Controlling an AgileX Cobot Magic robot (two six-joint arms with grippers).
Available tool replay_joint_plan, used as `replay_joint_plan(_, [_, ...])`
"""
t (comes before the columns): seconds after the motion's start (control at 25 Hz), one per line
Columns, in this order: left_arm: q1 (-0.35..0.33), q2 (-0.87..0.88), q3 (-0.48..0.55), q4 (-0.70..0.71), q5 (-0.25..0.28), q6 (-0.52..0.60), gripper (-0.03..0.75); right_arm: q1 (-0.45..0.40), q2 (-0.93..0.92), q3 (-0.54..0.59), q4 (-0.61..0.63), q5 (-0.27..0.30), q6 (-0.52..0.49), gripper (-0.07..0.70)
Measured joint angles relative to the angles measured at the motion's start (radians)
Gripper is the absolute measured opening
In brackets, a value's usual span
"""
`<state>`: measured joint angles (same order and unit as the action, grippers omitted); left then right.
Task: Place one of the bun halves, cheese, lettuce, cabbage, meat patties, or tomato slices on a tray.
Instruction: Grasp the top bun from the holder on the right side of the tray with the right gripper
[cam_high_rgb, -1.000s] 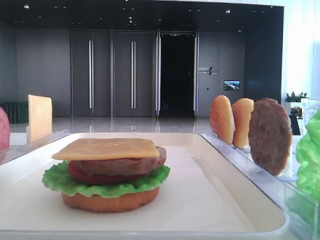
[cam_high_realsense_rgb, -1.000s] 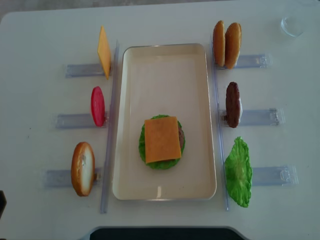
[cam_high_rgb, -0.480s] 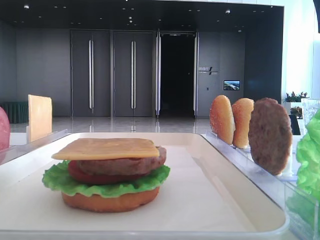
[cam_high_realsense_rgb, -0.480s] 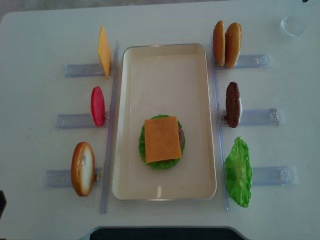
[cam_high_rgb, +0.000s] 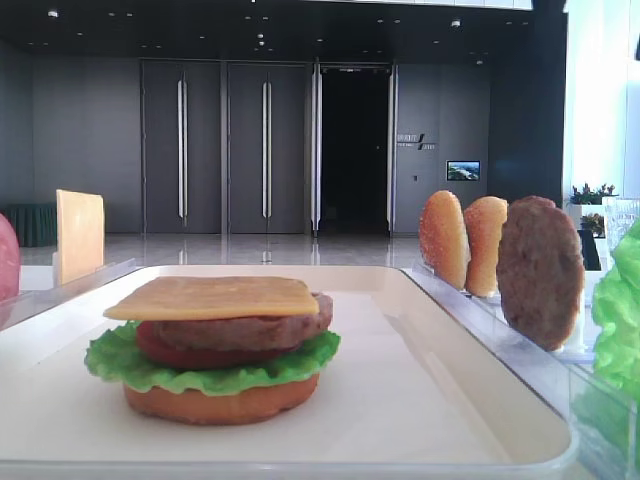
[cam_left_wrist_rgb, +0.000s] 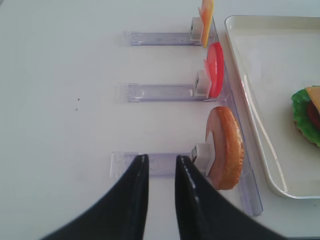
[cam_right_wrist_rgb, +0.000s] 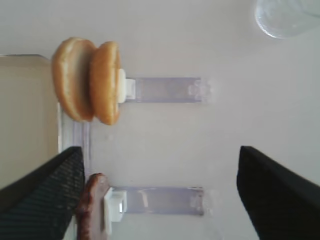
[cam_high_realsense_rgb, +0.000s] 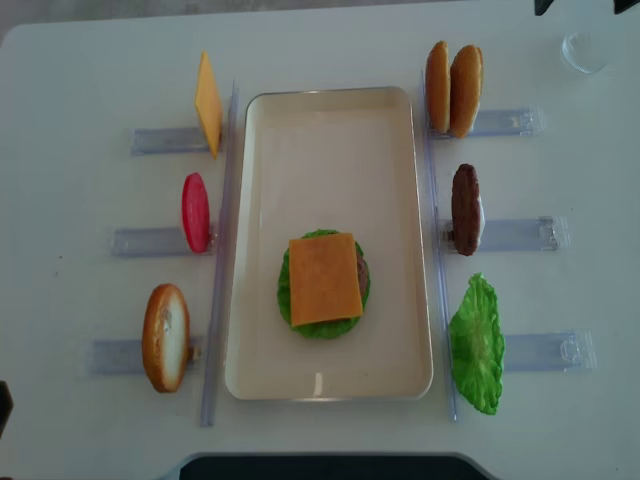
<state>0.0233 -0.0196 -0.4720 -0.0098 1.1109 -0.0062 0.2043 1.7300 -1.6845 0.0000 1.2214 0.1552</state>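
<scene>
Tray (cam_high_realsense_rgb: 330, 120) holds stacked burger topped with cheese (cam_high_realsense_rgb: 324, 279), two bun halves (cam_right_wrist_rgb: 87, 80) upright in rack beside tray's far right corner, right gripper (cam_right_wrist_rgb: 160, 200) above them with fingers spread wide and empty, left gripper (cam_left_wrist_rgb: 161, 197) fingers nearly closed on nothing.

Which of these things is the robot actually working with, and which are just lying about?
For the job: tray, stacked burger, bun halves, spare cheese, tomato slice, patty, lettuce.
Just lying about: clear racks, glass.
</scene>
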Motion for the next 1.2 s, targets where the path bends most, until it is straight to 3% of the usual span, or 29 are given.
replay_joint_plan(0.48, [0.0,0.0,0.0,0.0,0.0,0.0,0.14,0.216,0.193,-0.186,0.049,0.0,0.111,0.587])
replay_joint_plan(0.68, [0.0,0.0,0.0,0.0,0.0,0.0,0.14,0.234,0.252,-0.251,0.058,0.0,0.126,0.587])
replay_joint_plan(1.2, [0.0,0.0,0.0,0.0,0.0,0.0,0.14,0.234,0.281,-0.257,0.068,0.001,0.125,0.587])
